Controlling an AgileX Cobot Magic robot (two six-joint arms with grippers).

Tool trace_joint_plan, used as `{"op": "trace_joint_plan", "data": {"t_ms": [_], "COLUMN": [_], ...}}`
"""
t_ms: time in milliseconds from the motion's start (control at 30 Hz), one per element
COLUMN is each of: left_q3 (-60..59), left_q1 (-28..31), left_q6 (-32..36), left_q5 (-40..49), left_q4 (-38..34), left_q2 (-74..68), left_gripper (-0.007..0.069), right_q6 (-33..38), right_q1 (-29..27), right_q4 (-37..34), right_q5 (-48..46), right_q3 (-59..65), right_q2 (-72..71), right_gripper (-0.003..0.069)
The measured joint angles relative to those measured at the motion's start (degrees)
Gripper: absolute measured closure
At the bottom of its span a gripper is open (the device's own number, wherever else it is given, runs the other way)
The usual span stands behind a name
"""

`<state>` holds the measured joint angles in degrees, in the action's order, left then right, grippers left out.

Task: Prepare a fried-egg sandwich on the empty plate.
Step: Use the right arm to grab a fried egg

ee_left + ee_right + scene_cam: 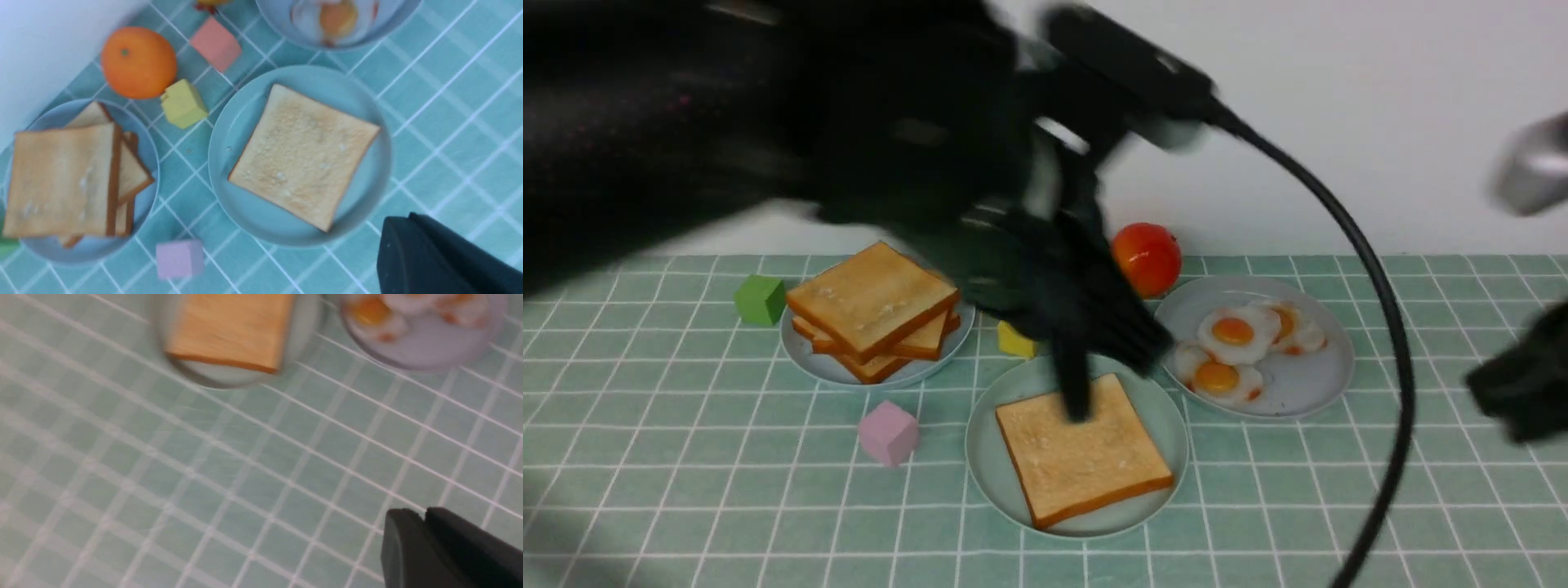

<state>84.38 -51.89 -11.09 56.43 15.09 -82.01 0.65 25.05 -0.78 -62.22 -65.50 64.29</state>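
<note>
With one toast slice (1082,457) on the mint-green plate (988,457) and the left gripper (1082,400) over it, fingers together and empty, the egg step is due: the right gripper (425,522), also closed on nothing, must open and lift a fried egg (1233,331) from the blue-grey plate (1307,384).

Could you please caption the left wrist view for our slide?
One toast slice lies on the middle plate; stacked toast and fried eggs sit nearby.
</note>
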Motion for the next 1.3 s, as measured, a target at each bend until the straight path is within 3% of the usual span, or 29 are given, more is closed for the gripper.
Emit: {"op": "trace_joint_plan", "data": {"t_ms": [100,367,567,633,800,967,1300], "left_q3": [-6.86,-30.84,-38.26,-38.65,-38.82,-38.82,-38.82], "left_q1": [0.0,0.0,0.0,0.0,0.0,0.0,0.0], "left_q6": [-0.54,-1.1,-1.17,-1.22,-1.23,-1.23,-1.23], "left_q5": [-2.28,-23.49,-37.47,-38.48,-38.35,-38.18,-37.79], "left_q4": [-3.07,-7.5,-8.03,-8.03,-8.03,-8.03,-8.03], "left_q2": [8.68,35.53,44.1,44.27,43.93,43.66,43.37], "left_gripper": [0.0638,0.0638,0.0638,0.0638,0.0638,0.0638,0.0638], "right_q6": [-1.37,-1.45,4.05,6.3,9.34,9.71,9.71], "right_q1": [-3.02,-17.52,-19.55,-19.69,-19.8,-19.8,-19.85], "right_q4": [-0.43,-18.29,-34.97,-40.06,-48.19,-51.44,-51.51], "right_q5": [3.9,18.83,28.71,32.3,34.89,35.77,36.07], "right_q3": [0.0,0.0,0.0,-0.12,-2.9,-7.32,-8.02], "right_q2": [7.03,23.32,33.02,36.61,43.57,48.19,50.18], "right_gripper": [0.057,0.0539,0.0393,0.0321,0.0245,0.024,0.024]}}
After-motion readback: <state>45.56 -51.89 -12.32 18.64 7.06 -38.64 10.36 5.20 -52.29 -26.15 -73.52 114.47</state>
